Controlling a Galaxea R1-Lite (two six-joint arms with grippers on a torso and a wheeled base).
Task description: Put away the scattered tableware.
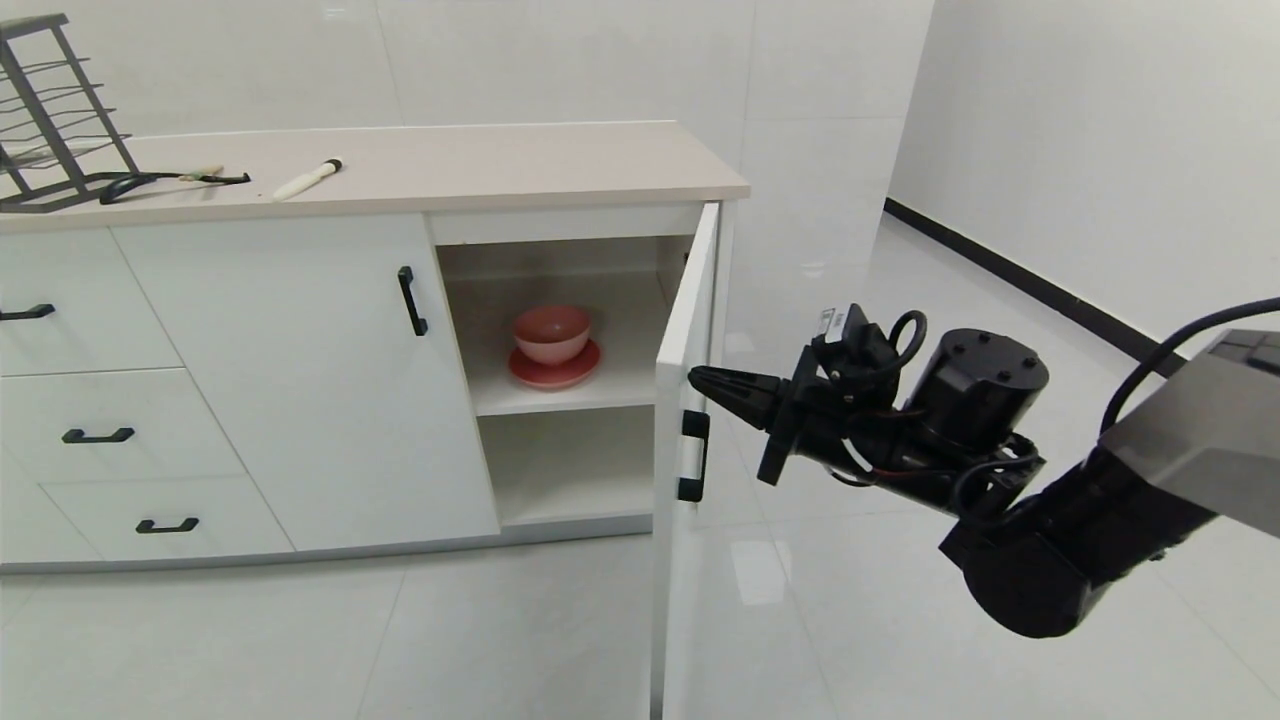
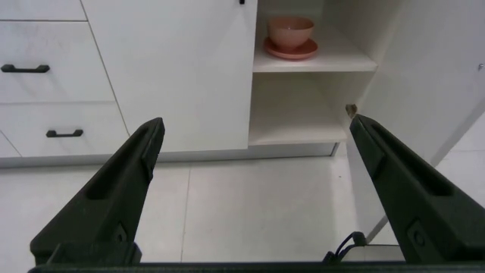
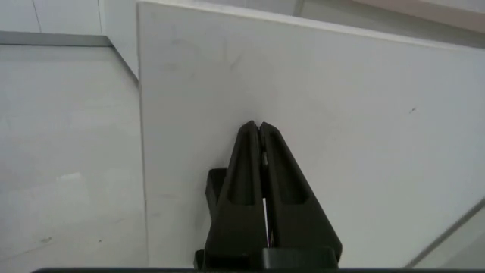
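Bowl point(image 1: 551, 333) on plate point(image 1: 555, 373) inside cabinet point(image 1: 300, 400)

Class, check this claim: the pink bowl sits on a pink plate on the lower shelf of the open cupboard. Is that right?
No. The pink bowl sits on the pink plate on the upper shelf of the open cupboard, as the head view shows.

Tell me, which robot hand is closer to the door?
Right. The right gripper sits at the door beside its handle; the left gripper hangs farther back, facing the cupboard.
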